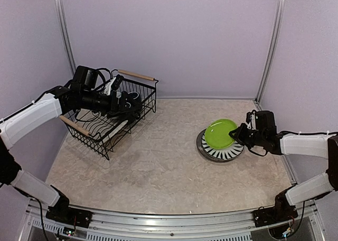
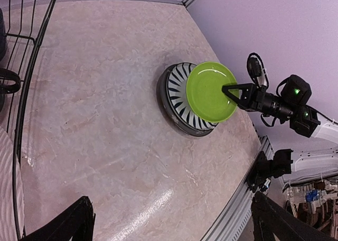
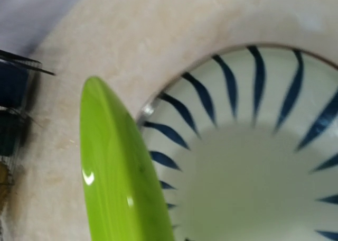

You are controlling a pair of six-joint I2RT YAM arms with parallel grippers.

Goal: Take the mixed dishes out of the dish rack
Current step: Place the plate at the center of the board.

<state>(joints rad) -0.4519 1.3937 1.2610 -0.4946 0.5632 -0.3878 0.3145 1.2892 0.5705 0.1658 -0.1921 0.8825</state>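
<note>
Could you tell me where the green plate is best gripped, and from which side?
Pinch its thin rim at the right-hand edge, coming from the right, as the right tool does: the green plate is tilted over the striped plate, so that edge is raised.

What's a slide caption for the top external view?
Right gripper holds the green plate tilted above the striped plate; left gripper, open, hovers at the dish rack.

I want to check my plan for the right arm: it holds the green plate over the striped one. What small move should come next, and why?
Probably lower the green plate flat onto the striped plate, then open the jaws: it is gripped at its rim, tilted, not yet lying flat.
</note>
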